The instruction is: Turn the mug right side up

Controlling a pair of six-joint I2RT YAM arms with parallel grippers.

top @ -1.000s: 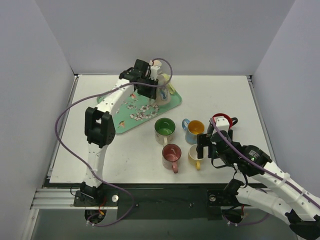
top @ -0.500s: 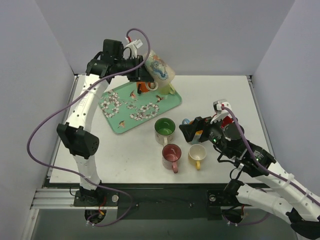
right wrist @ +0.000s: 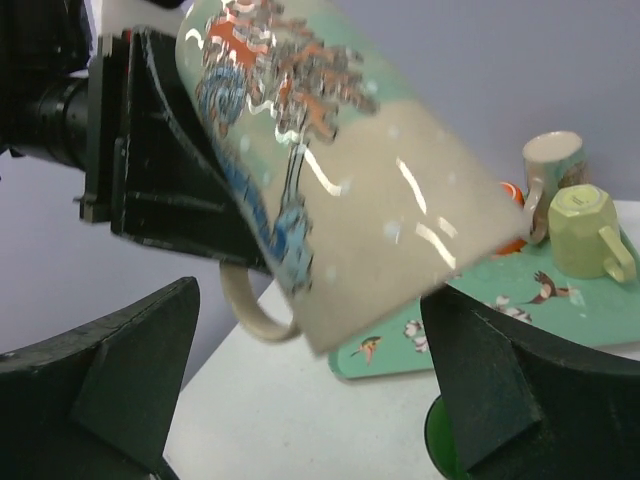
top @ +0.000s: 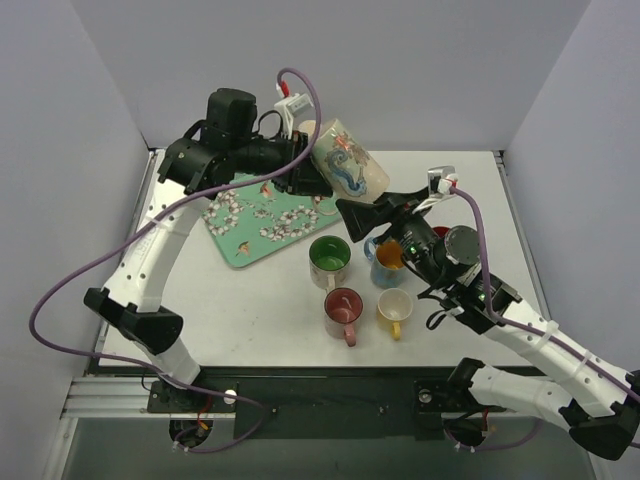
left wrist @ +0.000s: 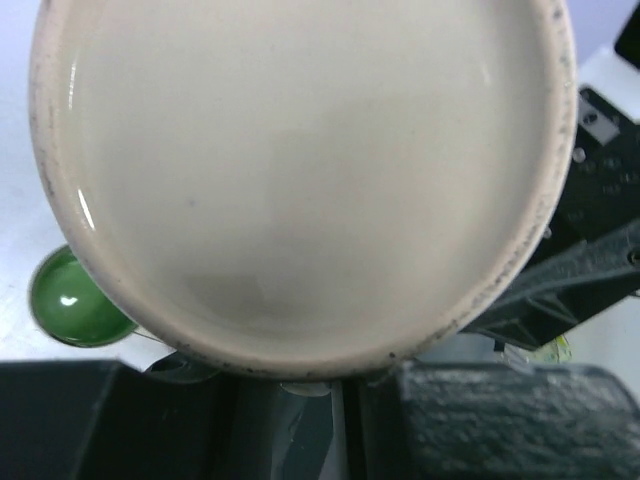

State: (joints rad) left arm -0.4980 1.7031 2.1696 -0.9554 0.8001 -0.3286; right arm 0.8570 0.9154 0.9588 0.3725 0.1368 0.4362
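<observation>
Pretty clearly a robotics lab test cell, not anyone's kitchen. You've got a plain white surface [top: 440, 190] boxed in on three sides by bare grey panel walls [top: 400, 70], with two robot arms, the left arm [top: 165, 245] and the right arm [top: 540, 335], bolted to a metal rail [top: 110, 395] along the near edge. A purple cable [top: 60, 290] loops loose off the left one. The mugs [top: 343, 305] and the floral tray [top: 245, 250] just look like props.

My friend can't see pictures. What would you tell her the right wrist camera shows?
A tall painted mug hangs tilted in the air, gripped by the left tool. The right tool is open below it, with a green tray behind.
</observation>
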